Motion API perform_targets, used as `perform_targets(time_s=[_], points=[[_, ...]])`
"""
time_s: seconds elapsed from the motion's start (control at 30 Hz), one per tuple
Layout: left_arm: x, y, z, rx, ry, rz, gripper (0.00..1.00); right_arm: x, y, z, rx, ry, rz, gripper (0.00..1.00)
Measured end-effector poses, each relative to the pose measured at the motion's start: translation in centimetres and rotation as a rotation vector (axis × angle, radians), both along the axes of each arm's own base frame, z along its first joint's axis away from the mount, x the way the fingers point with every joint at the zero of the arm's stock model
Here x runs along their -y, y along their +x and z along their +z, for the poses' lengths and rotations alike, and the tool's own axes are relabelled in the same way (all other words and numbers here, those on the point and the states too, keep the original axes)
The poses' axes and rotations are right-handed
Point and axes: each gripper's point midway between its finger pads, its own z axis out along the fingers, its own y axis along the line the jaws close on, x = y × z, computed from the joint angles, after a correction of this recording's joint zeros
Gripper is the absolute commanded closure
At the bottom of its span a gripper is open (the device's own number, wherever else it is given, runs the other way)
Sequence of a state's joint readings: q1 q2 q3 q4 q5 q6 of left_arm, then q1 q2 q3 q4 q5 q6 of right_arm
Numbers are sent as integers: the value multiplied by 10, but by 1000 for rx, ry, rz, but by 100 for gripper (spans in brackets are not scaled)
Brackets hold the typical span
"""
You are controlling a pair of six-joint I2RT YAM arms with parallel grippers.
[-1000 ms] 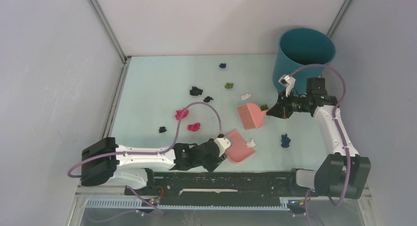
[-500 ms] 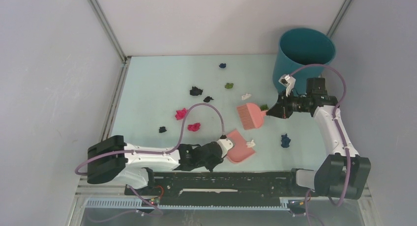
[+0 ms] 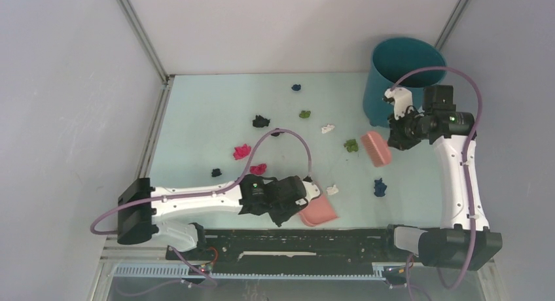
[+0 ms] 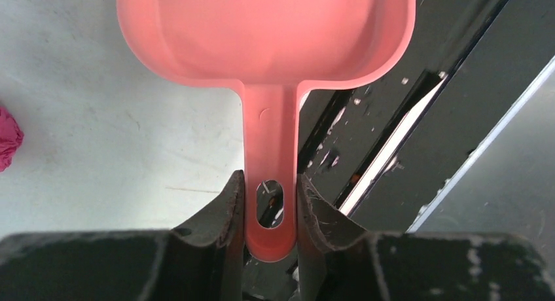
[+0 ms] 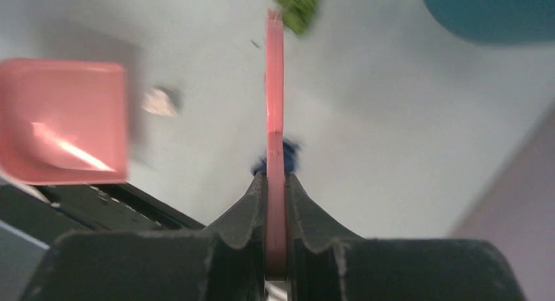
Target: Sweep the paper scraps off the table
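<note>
— Mint-green table (image 3: 196, 105) fills mid-frame; where are the paper scraps (image 3: 242, 151)?
— Strewn in a loose band from left-centre to right, as round wads with no clear axis. My left gripper (image 4: 269, 183) clamps the dustpan (image 4: 268, 33) handle, my right gripper (image 5: 275, 180) the brush (image 3: 375, 148).

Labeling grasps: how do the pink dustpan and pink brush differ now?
The dustpan is in the left pincer by the black rail; the brush is in the right pincer near the teal bin. The dustpan is a broad scoop; the brush is narrower. Both are pink, each clamped in a pincer.
</note>
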State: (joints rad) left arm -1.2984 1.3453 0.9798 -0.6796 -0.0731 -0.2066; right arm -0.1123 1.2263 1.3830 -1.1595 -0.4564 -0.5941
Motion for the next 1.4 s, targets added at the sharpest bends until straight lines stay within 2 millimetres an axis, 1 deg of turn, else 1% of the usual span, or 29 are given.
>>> perform_targets(time_s=[0.07,0.17,0.23,0.3,0.4,0.5,0.57,0.63,0.7,0.77,0.9,1.0,1.1,1.23,1.4], points=[[-5,-2,-6,-16,58,-25,100,21,-5,-3,-32,-106,-64,100],[-13,-6,-20,-55,142,-47,100,51,-18,-13,-107,-242,-157,100],[-16,-8,-27,-76,173,-56,100,73,-26,-18,-152,-325,-228,100],[-17,-8,-28,-83,181,-61,100,94,-33,-25,-190,-395,-297,100],[-16,-5,-26,-78,180,-69,100,119,-43,-39,-245,-479,-384,100],[-12,2,-23,-71,174,-66,100,135,-50,-57,-321,-534,-448,100],[-7,6,-22,-69,172,-69,100,138,-50,-69,-372,-543,-475,100],[-5,8,-25,-80,177,-74,100,137,-49,-79,-402,-536,-491,100],[-6,9,-29,-89,192,-78,100,130,-49,-87,-428,-511,-493,100],[-7,9,-34,-98,208,-82,100,118,-46,-91,-435,-473,-478,100],[-4,11,-40,-110,226,-87,100,80,-39,-97,-439,-386,-393,100],[2,14,-40,-107,223,-88,100,52,-36,-102,-454,-321,-320,100],[10,17,-39,-104,217,-89,100,27,-34,-106,-473,-270,-254,100],[17,21,-43,-106,209,-90,100,-4,-34,-104,-483,-211,-160,100],[21,24,-46,-106,198,-95,100,-49,-36,-95,-507,-93,-38,100]])
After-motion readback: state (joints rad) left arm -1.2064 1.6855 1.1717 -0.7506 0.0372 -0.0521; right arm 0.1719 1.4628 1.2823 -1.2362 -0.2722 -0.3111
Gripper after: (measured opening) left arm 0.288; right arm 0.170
